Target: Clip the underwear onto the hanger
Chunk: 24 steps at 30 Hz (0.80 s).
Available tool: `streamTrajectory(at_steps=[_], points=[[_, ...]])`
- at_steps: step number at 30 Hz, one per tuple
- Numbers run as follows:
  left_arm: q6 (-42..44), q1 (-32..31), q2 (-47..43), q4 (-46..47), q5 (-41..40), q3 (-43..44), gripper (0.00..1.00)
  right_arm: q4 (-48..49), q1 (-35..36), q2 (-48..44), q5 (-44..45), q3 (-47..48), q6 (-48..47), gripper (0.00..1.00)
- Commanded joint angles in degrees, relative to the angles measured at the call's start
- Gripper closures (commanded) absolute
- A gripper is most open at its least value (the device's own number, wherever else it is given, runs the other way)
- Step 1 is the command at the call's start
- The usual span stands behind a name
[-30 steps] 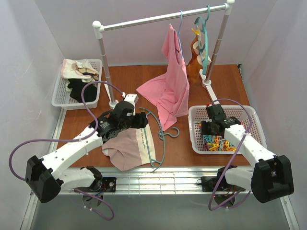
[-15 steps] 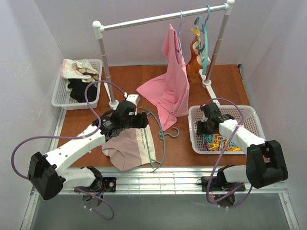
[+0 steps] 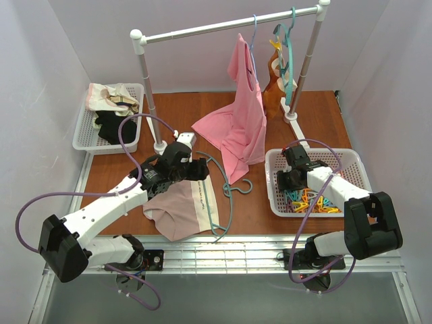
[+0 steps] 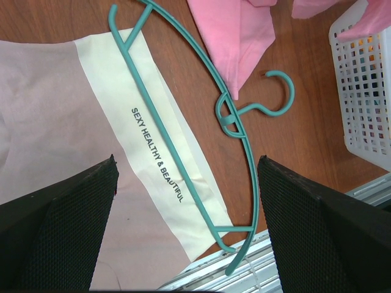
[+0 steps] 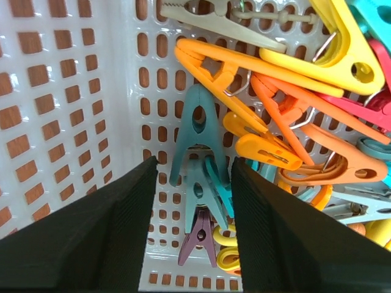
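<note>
White-walled brown table (image 3: 317, 115). Left gripper (image 4: 186, 163), spread, hides part of the underwear (image 4: 49, 122) beneath the hanger (image 4: 176, 152) at the front edge. Right gripper (image 5: 194, 162), spread, straddles a teal peg (image 5: 198, 122) in the basket (image 5: 61, 122).

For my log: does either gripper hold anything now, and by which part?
Nothing. Left gripper open above the underwear; right gripper open astride a teal clothespin.

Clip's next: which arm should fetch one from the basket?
Right. The right gripper is down in the basket, jaws apart astride a teal clip. The left gripper hovers open over the underwear and hanger, away from that basket.
</note>
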Motion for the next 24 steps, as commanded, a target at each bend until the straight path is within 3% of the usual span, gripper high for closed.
streamTrajectory(at_steps=[1, 11, 24], points=[[-0.8, 0.4, -2.3, 0.1, -0.5, -0.8, 0.17, -2.7, -0.4, -0.3, 1.9, 0.3, 1.4, 0.6], [-0.7, 0.4, -2.4, 0.9, -0.9, 0.3, 0.17, -4.2, -0.4, -2.3, 5.5, 2.6, 3.1, 0.74], [1.6, 0.4, -1.4, 1.7, -0.2, 1.7, 0.17, -8.7, -1.2, -5.9, 0.8, 9.0, -1.0, 0.76]])
